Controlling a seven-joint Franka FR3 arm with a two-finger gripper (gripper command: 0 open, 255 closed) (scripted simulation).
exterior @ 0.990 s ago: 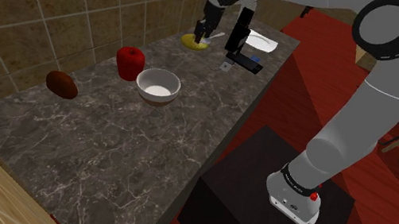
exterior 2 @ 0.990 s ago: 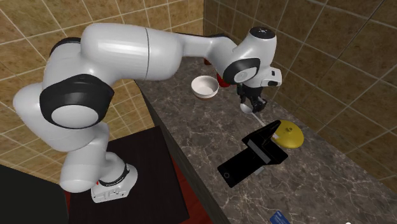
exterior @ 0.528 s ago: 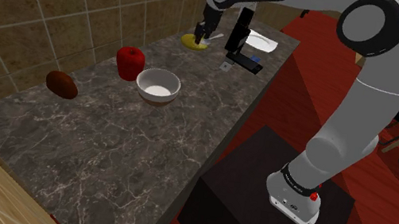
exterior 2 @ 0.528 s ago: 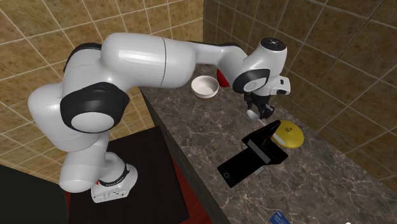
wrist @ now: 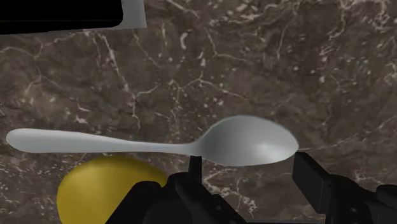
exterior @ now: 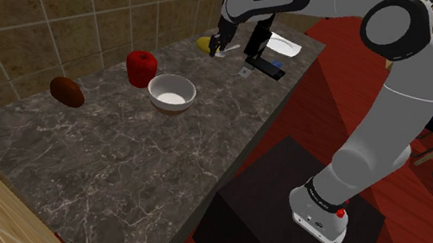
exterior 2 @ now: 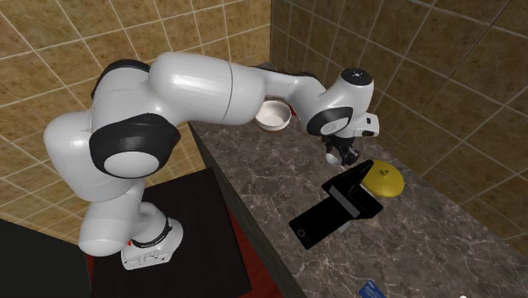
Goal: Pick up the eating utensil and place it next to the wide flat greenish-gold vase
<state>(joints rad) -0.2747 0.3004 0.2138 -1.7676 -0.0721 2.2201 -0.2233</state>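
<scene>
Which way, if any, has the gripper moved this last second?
Yes: in the second exterior view the gripper, carrying the spoon, moved right toward the yellow vase.

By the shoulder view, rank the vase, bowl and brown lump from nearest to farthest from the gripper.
1. Vase, right beside the gripper holding the spoon.
2. Bowl, lower and farther left.
3. Brown lump, at the view's far left.

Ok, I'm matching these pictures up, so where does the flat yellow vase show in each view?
Shoulder view: the vase lies at the far end of the counter, upper middle, partly behind the jaws.
Second exterior view: the vase is right of middle, near the tiled wall, beside the black stand.
Wrist view: the vase lies behind the handle of the spoon, beside the jaws.
Shared landmark: the jaws carrying the spoon, close by the vase.
</scene>
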